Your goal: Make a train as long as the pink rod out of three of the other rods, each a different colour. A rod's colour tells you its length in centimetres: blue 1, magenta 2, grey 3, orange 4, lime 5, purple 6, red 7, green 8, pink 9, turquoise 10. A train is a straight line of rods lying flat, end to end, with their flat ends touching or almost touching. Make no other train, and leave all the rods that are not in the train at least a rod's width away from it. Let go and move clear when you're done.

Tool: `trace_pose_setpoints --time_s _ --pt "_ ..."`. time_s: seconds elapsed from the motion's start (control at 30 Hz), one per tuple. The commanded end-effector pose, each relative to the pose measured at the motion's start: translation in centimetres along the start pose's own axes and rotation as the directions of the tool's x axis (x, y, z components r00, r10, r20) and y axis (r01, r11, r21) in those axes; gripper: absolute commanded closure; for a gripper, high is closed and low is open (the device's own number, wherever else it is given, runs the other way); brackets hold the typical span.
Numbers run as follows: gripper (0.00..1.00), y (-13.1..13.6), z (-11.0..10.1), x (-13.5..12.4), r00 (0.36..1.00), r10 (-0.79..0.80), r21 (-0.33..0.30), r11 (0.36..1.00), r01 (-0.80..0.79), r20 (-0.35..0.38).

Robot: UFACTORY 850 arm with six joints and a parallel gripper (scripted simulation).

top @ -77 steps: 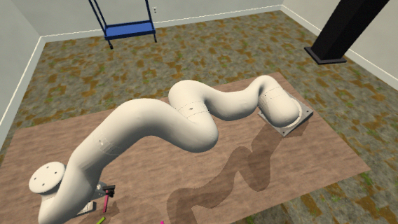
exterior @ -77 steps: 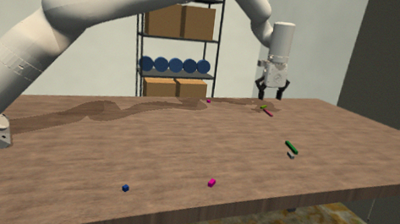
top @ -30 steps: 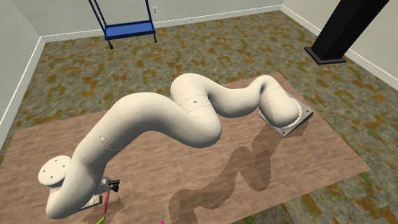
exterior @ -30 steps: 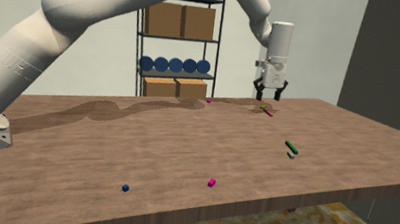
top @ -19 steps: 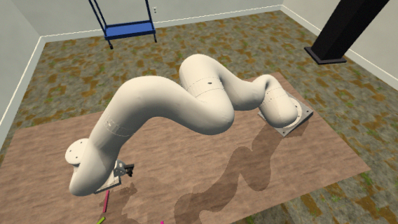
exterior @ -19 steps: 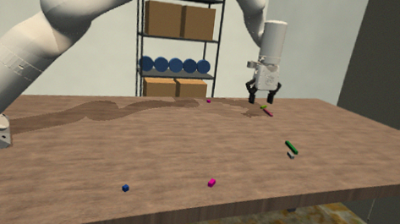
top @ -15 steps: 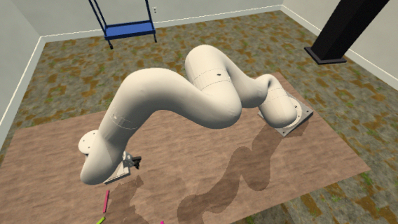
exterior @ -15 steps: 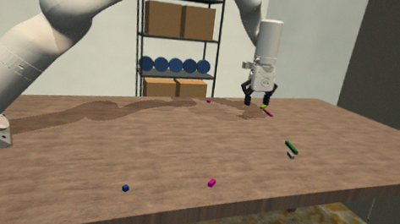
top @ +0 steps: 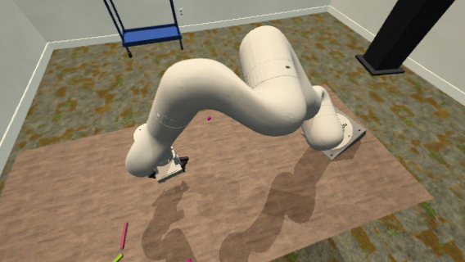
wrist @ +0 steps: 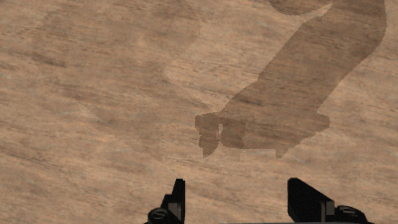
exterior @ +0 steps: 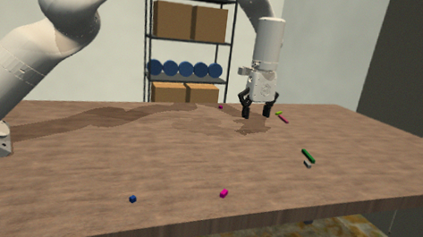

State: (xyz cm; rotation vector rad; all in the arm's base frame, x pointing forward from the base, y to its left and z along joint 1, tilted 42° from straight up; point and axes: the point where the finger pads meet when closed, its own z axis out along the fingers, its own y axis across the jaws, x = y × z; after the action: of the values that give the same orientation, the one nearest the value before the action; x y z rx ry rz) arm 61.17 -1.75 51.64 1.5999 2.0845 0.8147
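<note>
My gripper [top: 169, 169] [exterior: 256, 115] [wrist: 236, 196] is open and empty above the table. The pink rod [top: 124, 236] [exterior: 283, 119] lies with the lime rod [top: 118, 258] [exterior: 279, 113] close to one end, at an angle to it. The green rod [exterior: 308, 156] lies with the grey rod [exterior: 307, 164] just beside it in the exterior view. One magenta rod [top: 209, 118] [exterior: 224, 193] lies near one long edge; another magenta rod [top: 189, 260] [exterior: 221, 107] lies toward the opposite side. The blue rod [exterior: 132, 199] lies near the front edge in the exterior view. Green, grey and blue do not show in the top view.
The wooden table [top: 82, 196] [exterior: 153, 161] bears the arm's base at one end. The arm covers part of the table in the top view. The wrist view shows only wood and the arm's shadow. A shelf and a cabinet stand behind the table in the exterior view.
</note>
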Motion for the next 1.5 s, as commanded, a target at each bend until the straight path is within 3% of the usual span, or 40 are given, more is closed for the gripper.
trace_pose_setpoints --time_s 0.0,0.17,0.23,0.3,0.73,0.8,0.87,0.97,1.3,1.37,1.47 --pt "0.00 -3.6 -0.1 -1.7 0.999 -0.037 -0.022 0.999 0.037 -0.017" --pt "0.00 -8.0 0.0 -3.8 0.997 -0.072 -0.023 0.997 0.072 -0.017" --pt "0.00 -8.0 0.0 -3.8 0.997 -0.072 -0.023 0.997 0.072 -0.017" --pt "0.00 -10.9 0.0 -5.2 0.995 -0.096 -0.023 0.995 0.096 -0.016" --pt "0.00 -21.2 0.2 -10.0 0.984 -0.178 -0.024 0.984 0.178 -0.014" --pt "0.00 -21.2 0.2 -10.0 0.984 -0.178 -0.024 0.984 0.178 -0.014" --pt "0.00 -24.2 0.3 -11.4 0.979 -0.202 -0.024 0.979 0.202 -0.014" --pt "0.00 -25.8 0.3 -12.1 0.977 -0.215 -0.025 0.976 0.215 -0.013" --pt "0.00 -34.8 0.5 -16.3 0.958 -0.286 -0.026 0.958 0.285 -0.011" --pt "0.00 -34.8 0.5 -16.3 0.958 -0.286 -0.026 0.958 0.285 -0.011" --pt "0.00 -38.3 0.5 -17.9 0.950 -0.312 -0.026 0.950 0.312 -0.010"
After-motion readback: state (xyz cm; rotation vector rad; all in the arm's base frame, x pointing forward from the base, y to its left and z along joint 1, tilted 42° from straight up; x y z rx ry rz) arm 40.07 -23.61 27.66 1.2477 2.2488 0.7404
